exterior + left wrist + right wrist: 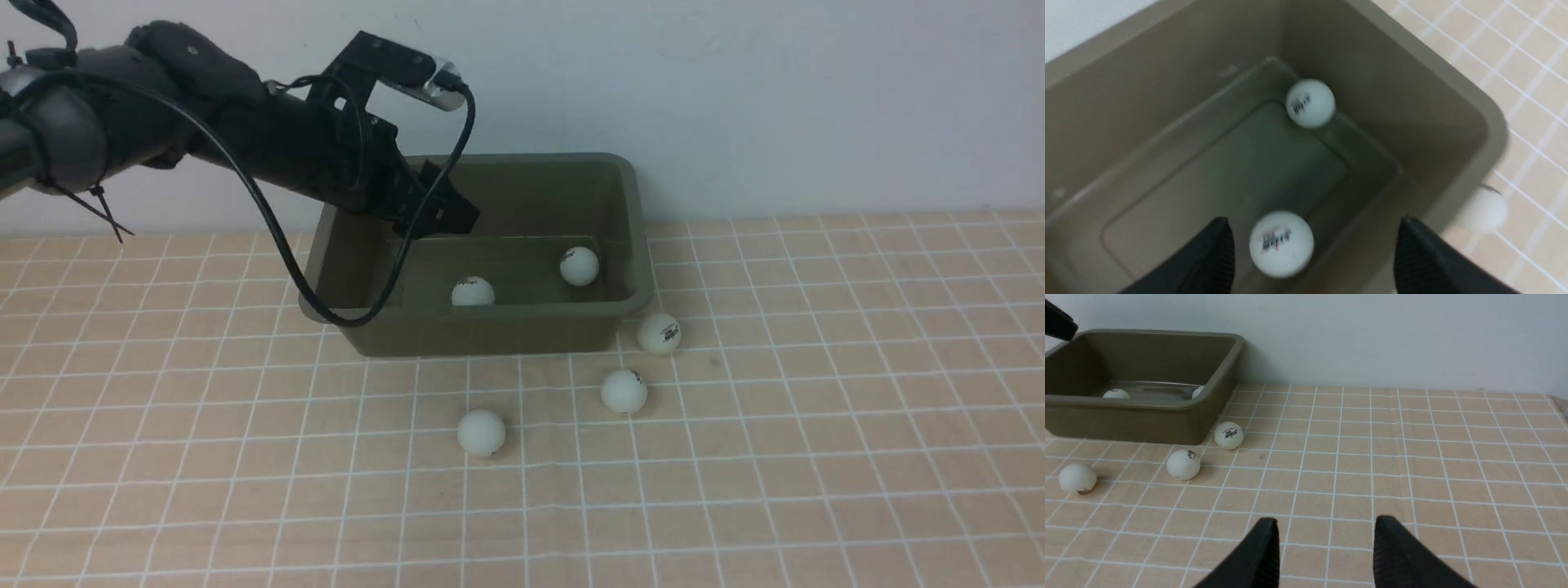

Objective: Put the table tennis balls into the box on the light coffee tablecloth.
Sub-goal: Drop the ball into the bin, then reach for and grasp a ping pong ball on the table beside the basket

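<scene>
The olive-green box [490, 335] stands on the light coffee tablecloth [816, 408] at the back middle. Two white table tennis balls lie inside it, one near the front wall [473, 291] and one to the right [579, 265]. Three balls lie on the cloth: one by the box's front right corner [658, 333], one nearer me [624, 391], one further left [481, 432]. My left gripper [441, 214] hangs open and empty over the box's left part; its wrist view shows both inner balls [1281, 243] [1310, 103]. My right gripper [1326, 524] is half open and empty, high over bare cloth.
A plain pale wall [816, 98] runs right behind the box. The left arm's black cable [326, 314] loops down over the box's front left rim. In the right wrist view the box [1126, 420] and the three outer balls lie to the far left.
</scene>
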You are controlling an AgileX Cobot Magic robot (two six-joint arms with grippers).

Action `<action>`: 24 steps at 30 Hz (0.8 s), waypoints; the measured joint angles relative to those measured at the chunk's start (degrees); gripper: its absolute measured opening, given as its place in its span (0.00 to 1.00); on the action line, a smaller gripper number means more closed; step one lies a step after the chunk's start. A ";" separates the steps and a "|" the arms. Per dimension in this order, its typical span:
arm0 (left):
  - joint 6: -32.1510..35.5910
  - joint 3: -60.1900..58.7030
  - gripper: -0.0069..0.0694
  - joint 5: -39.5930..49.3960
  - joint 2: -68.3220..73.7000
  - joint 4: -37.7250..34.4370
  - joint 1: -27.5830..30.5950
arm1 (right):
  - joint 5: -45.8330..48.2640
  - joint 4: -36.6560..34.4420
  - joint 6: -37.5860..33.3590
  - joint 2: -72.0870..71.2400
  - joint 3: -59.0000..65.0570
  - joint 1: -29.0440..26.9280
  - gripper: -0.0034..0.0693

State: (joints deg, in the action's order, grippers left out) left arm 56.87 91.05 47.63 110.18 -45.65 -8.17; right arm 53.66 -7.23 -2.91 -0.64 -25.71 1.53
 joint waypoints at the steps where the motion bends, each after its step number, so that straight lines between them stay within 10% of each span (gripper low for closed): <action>1: -2.47 0.97 0.62 2.52 -0.64 2.24 0.00 | 0.00 0.00 0.00 0.00 0.00 0.00 0.46; 16: -29.01 2.88 0.07 22.48 -13.65 15.79 -2.59 | -0.06 0.46 0.00 0.00 0.00 0.00 0.46; 24: -31.29 -17.95 0.00 22.48 -22.86 19.79 -12.13 | -0.06 1.12 0.00 0.00 0.00 0.00 0.46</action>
State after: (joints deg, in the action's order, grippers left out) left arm 25.58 73.10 70.11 87.31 -25.87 -20.30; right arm 53.61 -6.10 -2.91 -0.64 -25.71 1.53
